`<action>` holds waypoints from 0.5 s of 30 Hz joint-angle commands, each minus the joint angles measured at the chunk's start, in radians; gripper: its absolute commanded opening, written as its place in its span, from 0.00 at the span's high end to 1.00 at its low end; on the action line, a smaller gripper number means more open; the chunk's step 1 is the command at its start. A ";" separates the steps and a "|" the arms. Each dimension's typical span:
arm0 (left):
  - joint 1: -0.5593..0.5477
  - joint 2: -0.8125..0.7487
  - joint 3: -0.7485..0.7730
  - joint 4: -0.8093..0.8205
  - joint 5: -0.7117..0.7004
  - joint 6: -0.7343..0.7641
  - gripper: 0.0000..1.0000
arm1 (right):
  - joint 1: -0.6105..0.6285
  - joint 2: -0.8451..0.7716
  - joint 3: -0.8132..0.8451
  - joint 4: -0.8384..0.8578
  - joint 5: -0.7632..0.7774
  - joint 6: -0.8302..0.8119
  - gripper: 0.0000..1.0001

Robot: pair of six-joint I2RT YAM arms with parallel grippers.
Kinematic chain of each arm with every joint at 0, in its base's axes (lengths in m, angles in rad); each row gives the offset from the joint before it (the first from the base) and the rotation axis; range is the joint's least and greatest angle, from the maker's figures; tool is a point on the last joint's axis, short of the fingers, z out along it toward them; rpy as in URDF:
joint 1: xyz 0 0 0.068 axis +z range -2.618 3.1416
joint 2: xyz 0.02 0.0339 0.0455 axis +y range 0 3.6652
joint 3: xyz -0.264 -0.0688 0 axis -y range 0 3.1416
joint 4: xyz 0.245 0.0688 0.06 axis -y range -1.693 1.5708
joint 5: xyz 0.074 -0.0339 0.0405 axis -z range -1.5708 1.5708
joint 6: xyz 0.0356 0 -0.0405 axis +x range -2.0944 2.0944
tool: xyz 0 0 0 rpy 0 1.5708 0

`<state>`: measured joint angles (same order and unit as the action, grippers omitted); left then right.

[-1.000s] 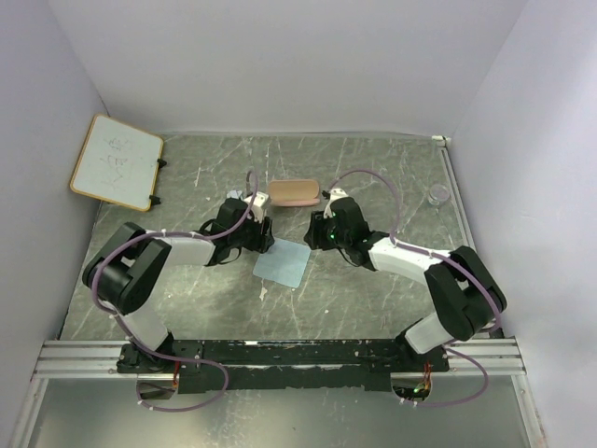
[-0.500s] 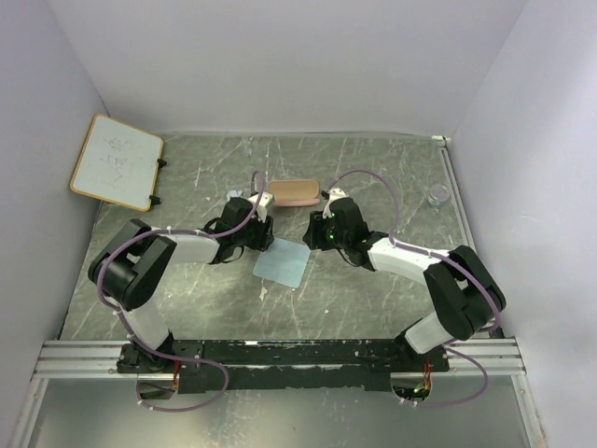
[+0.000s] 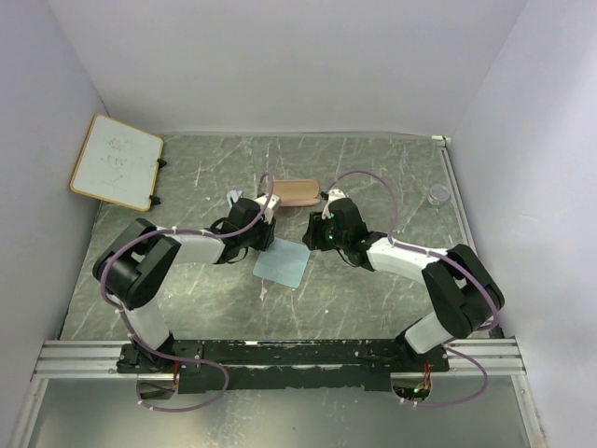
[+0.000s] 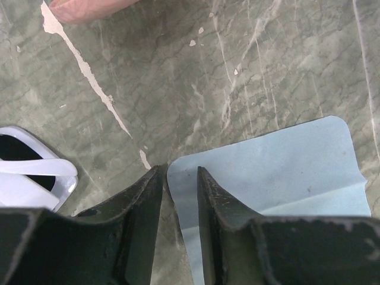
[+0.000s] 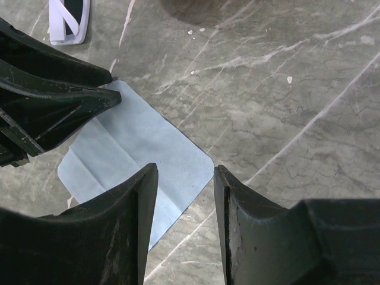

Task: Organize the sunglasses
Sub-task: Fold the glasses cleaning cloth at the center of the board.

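The sunglasses (image 4: 35,168) lie on the table (image 3: 373,299) just to the left of the left gripper (image 4: 178,173), touched by neither arm. Their pale frame and one slim arm across a dark lens show at the edge of the left wrist view. They sit apart from the pink case (image 3: 297,191), which rests farther back near the middle of the table, and they are off the blue cloth (image 3: 283,264).

The cloth lies flat in front of the case, between the two arms, with a faint fold line across it. The left gripper is down at the cloth's back left corner. Its jaws stand narrowly apart, one on each side of that corner, with a slim strip of cloth and table showing between them – they are not pressed together and nothing is lifted.

The right gripper (image 5: 183,172) hangs over the cloth's back right corner, jaws spread wider and holding nothing – cloth and bare table show in the gap. Its camera also takes in the left gripper's dark fingers (image 5: 65,89) meeting the cloth at the far corner, with the sunglasses beyond them.

A whiteboard (image 3: 117,161) leans at the table's far left, and a small clear cup (image 3: 438,193) stands near the right wall.
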<state>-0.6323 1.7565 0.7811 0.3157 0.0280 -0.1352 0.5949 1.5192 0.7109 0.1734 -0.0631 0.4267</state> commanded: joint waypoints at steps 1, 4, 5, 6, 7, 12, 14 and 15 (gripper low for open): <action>-0.019 0.020 0.012 -0.042 0.017 -0.001 0.61 | 0.005 -0.001 -0.009 0.018 0.008 0.000 0.57; -0.020 0.025 0.013 -0.041 0.016 -0.002 0.62 | 0.005 0.002 -0.009 0.021 0.000 0.000 0.57; -0.020 0.029 0.017 -0.044 0.017 -0.002 0.63 | 0.005 0.003 -0.011 0.020 0.001 0.000 0.57; -0.020 0.032 0.019 -0.045 0.018 -0.001 0.64 | 0.006 0.005 -0.011 0.018 0.005 0.001 0.57; -0.020 0.033 0.020 -0.044 0.018 -0.003 0.64 | 0.005 0.009 -0.011 0.018 0.007 0.001 0.57; -0.021 0.036 0.025 -0.043 0.019 0.002 0.68 | 0.006 0.033 -0.025 0.028 -0.001 0.010 0.66; -0.021 0.038 0.029 -0.045 0.017 0.002 0.68 | 0.008 0.044 -0.028 0.035 -0.004 0.011 0.70; -0.020 0.040 0.029 -0.043 0.019 0.002 0.69 | 0.009 0.051 -0.027 0.036 -0.003 0.011 0.71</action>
<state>-0.6369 1.7676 0.7929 0.3141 0.0280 -0.1352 0.5964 1.5394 0.6975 0.1822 -0.0635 0.4332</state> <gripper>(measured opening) 0.324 0.311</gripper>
